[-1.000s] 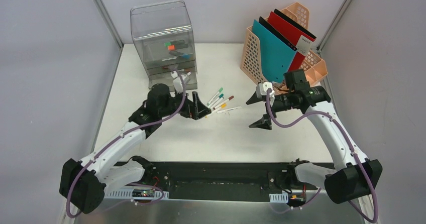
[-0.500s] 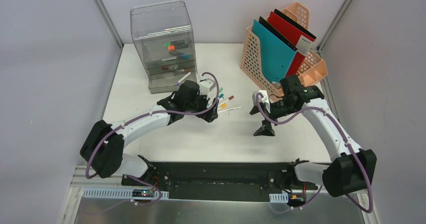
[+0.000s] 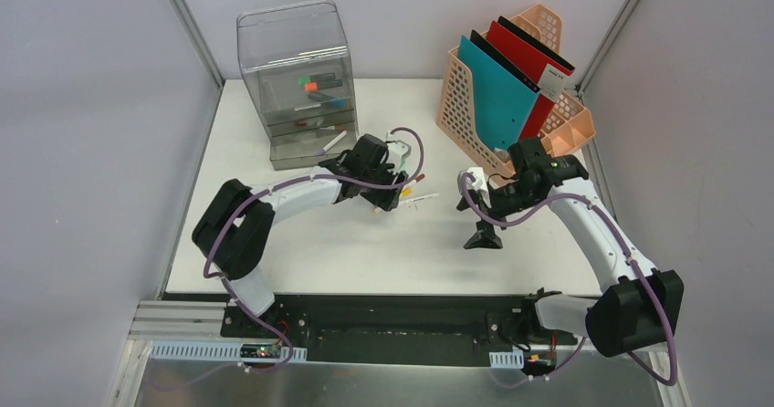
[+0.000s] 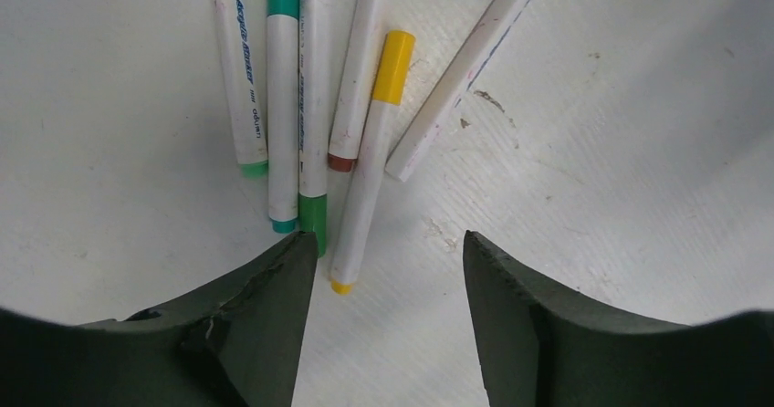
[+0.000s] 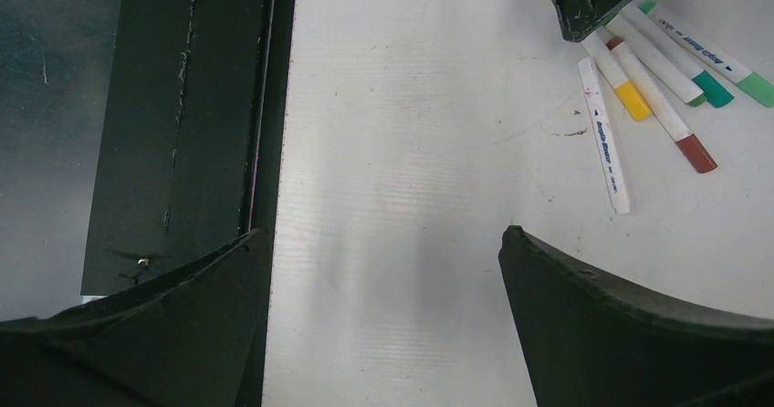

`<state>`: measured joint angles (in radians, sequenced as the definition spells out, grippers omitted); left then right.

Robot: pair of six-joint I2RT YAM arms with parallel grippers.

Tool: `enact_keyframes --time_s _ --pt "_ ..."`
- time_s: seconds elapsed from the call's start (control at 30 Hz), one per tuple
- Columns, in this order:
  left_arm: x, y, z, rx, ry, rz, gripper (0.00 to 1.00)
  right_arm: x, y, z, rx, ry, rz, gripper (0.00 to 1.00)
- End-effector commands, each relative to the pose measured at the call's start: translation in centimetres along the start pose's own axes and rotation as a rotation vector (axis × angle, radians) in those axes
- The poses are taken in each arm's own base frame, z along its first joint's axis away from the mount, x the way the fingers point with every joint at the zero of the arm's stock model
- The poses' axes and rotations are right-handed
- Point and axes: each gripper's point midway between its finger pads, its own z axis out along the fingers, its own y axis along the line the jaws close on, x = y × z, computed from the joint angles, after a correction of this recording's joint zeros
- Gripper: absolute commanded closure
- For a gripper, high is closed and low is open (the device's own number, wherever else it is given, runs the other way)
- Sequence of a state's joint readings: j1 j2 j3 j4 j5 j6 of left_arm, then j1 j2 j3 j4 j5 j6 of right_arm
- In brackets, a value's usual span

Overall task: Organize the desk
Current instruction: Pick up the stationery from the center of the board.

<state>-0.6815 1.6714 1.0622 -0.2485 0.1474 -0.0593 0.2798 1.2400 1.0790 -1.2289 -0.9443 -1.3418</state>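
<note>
While right jaws gape, left jaws stand open astride the yellow marker (image 4: 370,161), a green marker (image 4: 313,106) alongside.

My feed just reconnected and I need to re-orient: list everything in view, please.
desk: one, white, under everything.
markers: six, white barrels with green, teal, yellow, brown-red ends, desk centre.
drawer unit: one, clear, far left corner.
file organiser: one, peach, far right corner.
folders: at least three, teal, red, black, in file organiser.
left end effector: one, black, open, over the markers.
right end effector: one, black, open, above bare desk.
</note>
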Motion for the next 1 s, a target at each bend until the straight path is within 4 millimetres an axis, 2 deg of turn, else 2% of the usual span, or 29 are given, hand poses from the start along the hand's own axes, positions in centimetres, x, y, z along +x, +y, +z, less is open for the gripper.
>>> enact_keyframes --time_s 0.0,0.2,0.27,0.43,0.63,0.97 --pt "-0.3 0.4 0.8 -0.032 0.038 0.024 0.41 -1.0 -0.4 -0.5 0.019 -0.014 -0.063 0.01" --pt "0.3 1.2 1.8 -0.07 0.077 0.018 0.5 -0.9 -0.4 -0.5 0.019 -0.011 -0.063 0.01" --pt "0.5 1.3 2.1 -0.074 0.09 0.017 0.58 -0.9 -0.4 -0.5 0.018 -0.01 -0.063 0.01" --pt "1.0 1.3 2.5 -0.08 0.116 0.017 0.66 -0.8 -0.4 -0.5 0.015 -0.01 -0.06 0.01" --pt "1.5 1.2 2.6 -0.093 0.131 0.021 0.65 -0.8 -0.4 -0.4 0.013 -0.012 -0.057 0.01" --pt "0.8 0.2 1.2 -0.103 0.096 0.05 0.56 -0.7 -0.4 -0.3 0.005 -0.015 -0.049 0.01"
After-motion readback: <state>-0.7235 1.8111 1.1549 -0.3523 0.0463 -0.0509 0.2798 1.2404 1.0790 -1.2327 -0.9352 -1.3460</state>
